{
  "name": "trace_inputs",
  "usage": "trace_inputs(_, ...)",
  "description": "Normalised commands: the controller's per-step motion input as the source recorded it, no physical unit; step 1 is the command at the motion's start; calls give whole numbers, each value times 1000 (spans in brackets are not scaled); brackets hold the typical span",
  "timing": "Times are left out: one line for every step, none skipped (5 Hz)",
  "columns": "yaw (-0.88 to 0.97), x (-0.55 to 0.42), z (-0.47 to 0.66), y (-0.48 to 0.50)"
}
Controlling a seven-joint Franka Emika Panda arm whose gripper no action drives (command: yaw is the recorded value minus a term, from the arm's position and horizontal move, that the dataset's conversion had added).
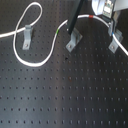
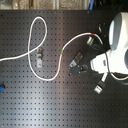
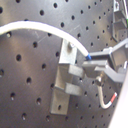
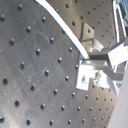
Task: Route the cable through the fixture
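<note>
In the first exterior view we see the cable (image 1: pixel 37 62) as a long white cord on the black perforated board (image 1: pixel 65 100). It loops over the top of the clip (image 1: pixel 26 36) on the first exterior view's left, sweeps down and up again past a small green mark (image 1: pixel 59 31), then runs behind the middle clip (image 1: pixel 73 40) to a red band (image 1: pixel 89 17) near the top. A third clip (image 1: pixel 115 42) stands on the first exterior view's right, with the cord curving past it. A dark slanted bar comes down to the middle clip; the gripper's fingers show at the upper right, on the cord, but we cannot tell the finger state.

The second exterior view looks straight down and adds the white arm body (image 2: pixel 116 42) covering the second exterior view's right side. Here the whole loop of the cable (image 2: pixel 34 30) shows, as do the green mark (image 2: pixel 61 51) and red band (image 2: pixel 91 35). The gripper (image 2: pixel 77 66) sits at a clip on the right side; its fingers are too small to read.

In the first wrist view we find the cable (image 3: pixel 40 26) running in between the gripper's fingers, with a grey clip (image 3: pixel 65 75) just beside it and a blue mark on the cord. The fingers look narrow, but whether they grip anything we cannot tell.

In the second wrist view the cable (image 4: pixel 65 27) arches over a clip and runs into the gripper's fingers.
</note>
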Motion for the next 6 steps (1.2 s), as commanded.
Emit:
trace_inputs(0,-211,-485,-24)
trace_inputs(0,-119,-301,-13)
trace_inputs(-49,-62,-112,-13)
trace_inputs(-534,-130,-25,-121)
trace_inputs(-614,-134,-57,-149)
trace_inputs(0,-21,0,-21)
